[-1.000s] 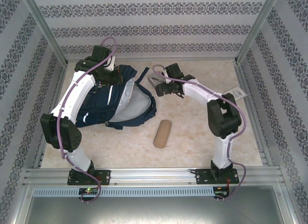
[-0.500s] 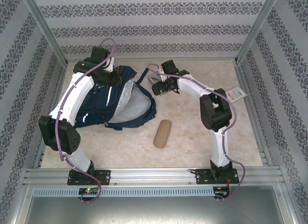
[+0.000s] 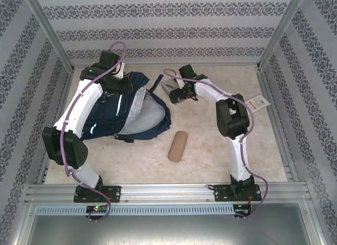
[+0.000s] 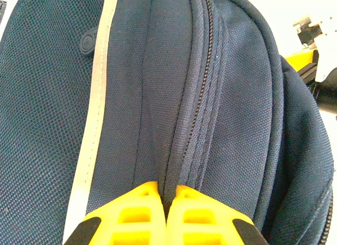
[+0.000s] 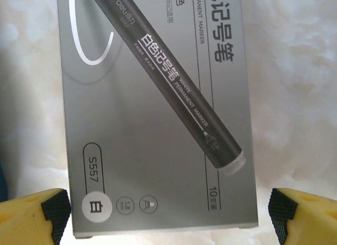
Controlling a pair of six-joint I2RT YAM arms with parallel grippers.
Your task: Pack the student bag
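"Where's the big navy-blue cloth backpack (image 3: 124,110)?"
"On the left side of the table (image 3: 210,145). My left hand (image 4: 167,195) is pinched shut on its cloth."
"And the flat grey cardboard pen box (image 5: 158,124)?"
"Right under my right hand (image 5: 168,213), which is wide open across the box's short side."

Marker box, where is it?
The marker box lies on the table under the open right gripper, just right of the student bag in the top view.
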